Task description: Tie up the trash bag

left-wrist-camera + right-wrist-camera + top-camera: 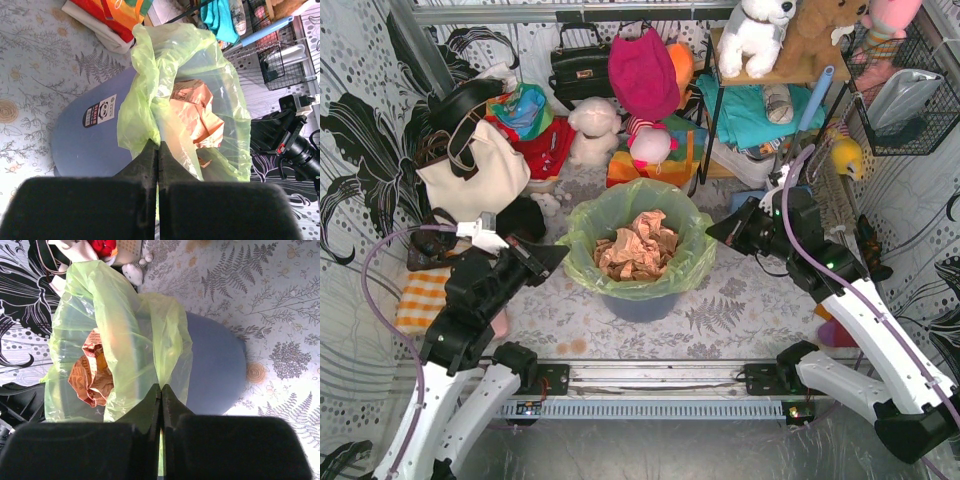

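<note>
I count one bag (686,262), one bin (638,306), one heap of crumpled brown paper (638,246) and two grippers. The bag is thin, lime-green and half transparent; it sits inside the blue-grey bin in the middle of the table (740,310), with the paper lying in it. Its mouth is wide open, and the rim is folded out over the bin's edge and hangs down loose and wrinkled all around. The left gripper (560,253) is at the left side of the rim and the right gripper (712,233) at the right side. Both have their fingers pressed fully together, with the tips right at the green film. I cannot tell if any film is pinched between them. In front of the bin the table shows bare up to the arm bases. Behind it, a tote (480,178) and toys (595,130) stand near.
</note>
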Motion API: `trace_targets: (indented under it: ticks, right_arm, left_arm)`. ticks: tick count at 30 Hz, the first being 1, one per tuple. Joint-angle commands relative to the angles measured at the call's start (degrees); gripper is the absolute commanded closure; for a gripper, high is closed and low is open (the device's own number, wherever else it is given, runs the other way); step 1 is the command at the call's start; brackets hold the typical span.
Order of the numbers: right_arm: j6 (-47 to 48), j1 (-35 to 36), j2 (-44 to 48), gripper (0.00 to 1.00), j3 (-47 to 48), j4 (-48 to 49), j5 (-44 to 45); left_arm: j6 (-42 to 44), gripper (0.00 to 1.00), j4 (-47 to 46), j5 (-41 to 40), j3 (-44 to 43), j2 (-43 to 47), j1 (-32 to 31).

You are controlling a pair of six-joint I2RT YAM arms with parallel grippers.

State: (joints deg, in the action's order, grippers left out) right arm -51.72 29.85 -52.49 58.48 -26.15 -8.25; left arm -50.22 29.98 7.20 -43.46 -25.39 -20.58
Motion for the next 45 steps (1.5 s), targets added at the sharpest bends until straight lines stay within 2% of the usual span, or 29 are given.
trace_targets:
  ticks: [1,7,11,15,21,29,33,37,40,45]
  right_arm:
    - [0.6,-0.3,0.1,1.00,2.3,0.0,0.2]
    - [-0.2,-0.4,0.8,1.00,2.7,-2.1,0.9]
    - [0.1,-0.4,1.9,1.00,3.2,-6.1,4.8]
    - [0.2,-0.4,3.1,1.00,2.9,-6.1,6.8]
    - [0.5,-0.3,2.2,1.00,3.5,-2.6,1.6]
    - [0.8,-0.4,1.3,1.00,1.0,6.8,-11.9]
    - [2.3,-0.4,2.5,1.00,1.7,5.9,-13.7]
    - [2.0,-0.4,4.8,1.00,0.9,6.4,-11.7]
    - [1.7,-0.3,5.6,1.00,-0.1,8.4,-11.9]
    - [1.5,-0.3,4.6,1.00,-0.1,12.3,-17.0]
  left_arm:
    - [0.8,1.00,-2.3,-2.5,-3.2,1.4,-0.2]
    - [0.8,1.00,-1.2,-3.3,-4.5,0.6,-0.1]
    - [0.6,1.00,-2.7,-3.3,-4.8,0.7,-0.2]
    - [1.2,1.00,-6.3,-0.8,-4.3,0.2,-0.2]
    - [1.1,1.00,-9.2,3.2,-4.3,-0.9,-0.2]
    - [0.5,1.00,-15.6,13.4,-1.5,-0.5,-0.2]
    - [3.6,1.00,-12.3,17.6,-3.2,-0.8,-0.1]
    - [5.4,1.00,-8.4,18.2,-4.3,-1.2,-0.2]
    - [5.7,1.00,-7.3,18.4,-3.1,-0.9,-0.2]
    - [5.4,1.00,-6.4,19.8,0.1,-0.3,-0.1]
